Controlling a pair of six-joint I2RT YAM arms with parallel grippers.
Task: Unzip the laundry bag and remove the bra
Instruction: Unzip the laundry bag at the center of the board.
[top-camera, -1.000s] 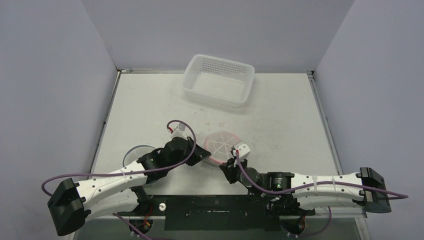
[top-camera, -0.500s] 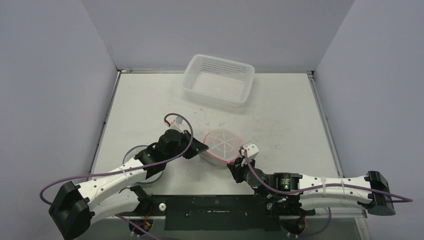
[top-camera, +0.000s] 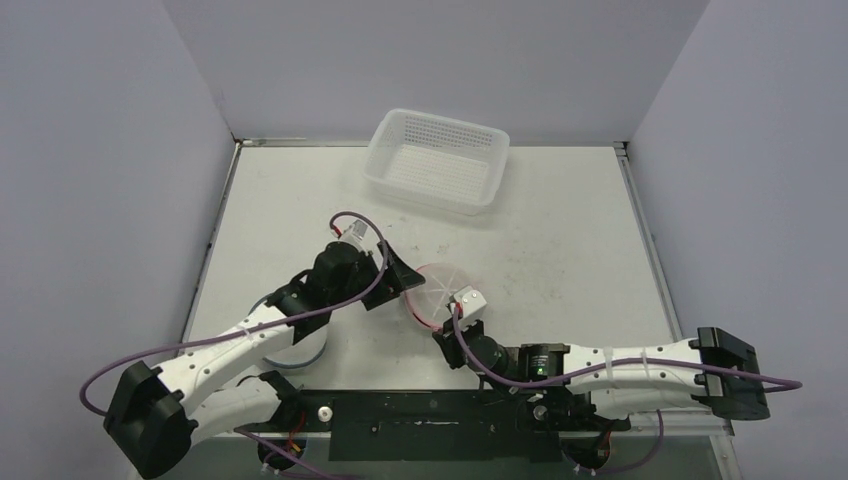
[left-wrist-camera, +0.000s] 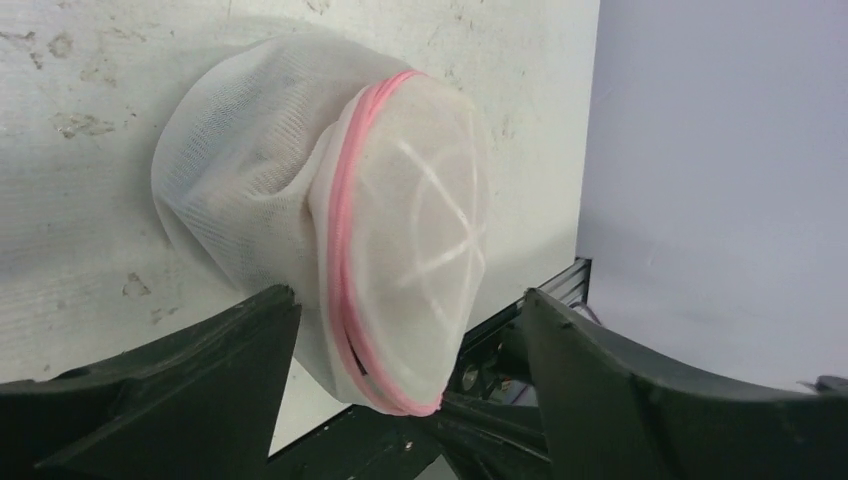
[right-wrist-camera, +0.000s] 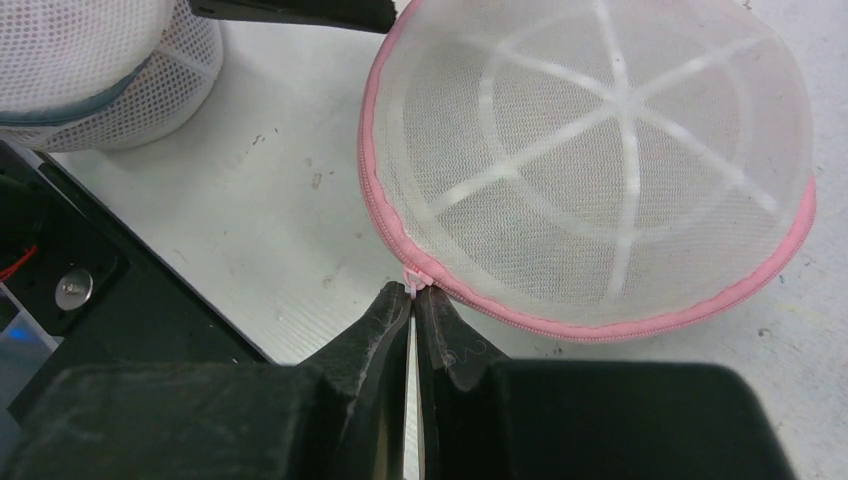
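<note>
The left gripper (left-wrist-camera: 408, 298) has let go since a second ago: its jaws, then closed at the bag's edge, now stand wide. The right gripper (right-wrist-camera: 412, 295) has barely moved. Nearest the bases, the right gripper's fingers (right-wrist-camera: 385, 320) are pinched together on the small zip pull (right-wrist-camera: 411, 283) at the bag's near rim. Off to the left, under the left arm, a mesh bundle (top-camera: 290, 345) with a grey-blue rim sits on the table (top-camera: 560, 230). The bag (right-wrist-camera: 600, 150), a white mesh dome with a pink zip round it, rests on the table just beyond the right gripper and between the two arms. What is inside cannot be made out. The left gripper's open fingers (left-wrist-camera: 200, 380) straddle the bag's left side and hold nothing, one finger just beside the mesh. Well apart, at the far edge, stands a white basket (top-camera: 437, 160).
</note>
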